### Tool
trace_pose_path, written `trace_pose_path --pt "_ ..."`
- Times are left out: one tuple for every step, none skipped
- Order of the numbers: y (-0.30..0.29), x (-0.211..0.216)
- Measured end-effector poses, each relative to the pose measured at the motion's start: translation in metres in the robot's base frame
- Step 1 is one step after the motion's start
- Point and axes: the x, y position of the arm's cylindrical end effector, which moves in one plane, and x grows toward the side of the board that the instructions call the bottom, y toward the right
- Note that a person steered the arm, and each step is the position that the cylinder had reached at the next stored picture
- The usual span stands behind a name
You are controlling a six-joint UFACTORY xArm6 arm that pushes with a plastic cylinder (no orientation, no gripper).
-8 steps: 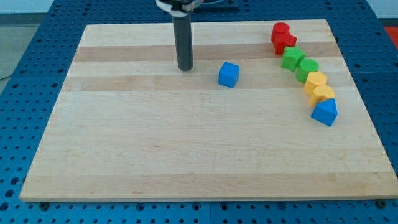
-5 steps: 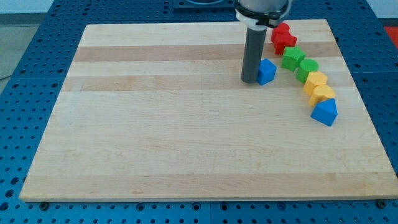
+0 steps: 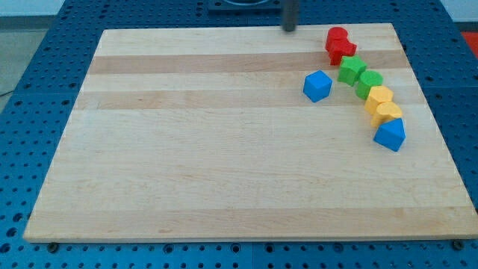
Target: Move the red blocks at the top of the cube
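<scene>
Red blocks (image 3: 340, 44) packed against green blocks (image 3: 357, 74), up-right of blue cube (image 3: 317, 86); tip (image 3: 290, 29) apart at counter's (image 3: 187, 172) top edge, no hand; risks dragging green along.

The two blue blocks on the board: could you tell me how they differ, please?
The blue cube stands alone, left of the green blocks; the other blue block ends the curved row, below the yellow blocks. The cube looks boxy, the other peaked. Both are blue and rest on the board.
</scene>
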Motion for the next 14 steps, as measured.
trace_pose_path --pt "0.077 0.002" --pt "0.095 0.023" --pt "0.055 0.043" --pt "-0.038 0.057" --pt "-0.055 0.059" --pt "-0.005 0.022" --pt "0.052 0.0" --pt "0.108 0.011" --pt "0.109 0.015" --pt "0.109 0.015" --pt "0.085 0.028" --pt "0.058 0.059" --pt "0.057 0.084" --pt "0.058 0.083"
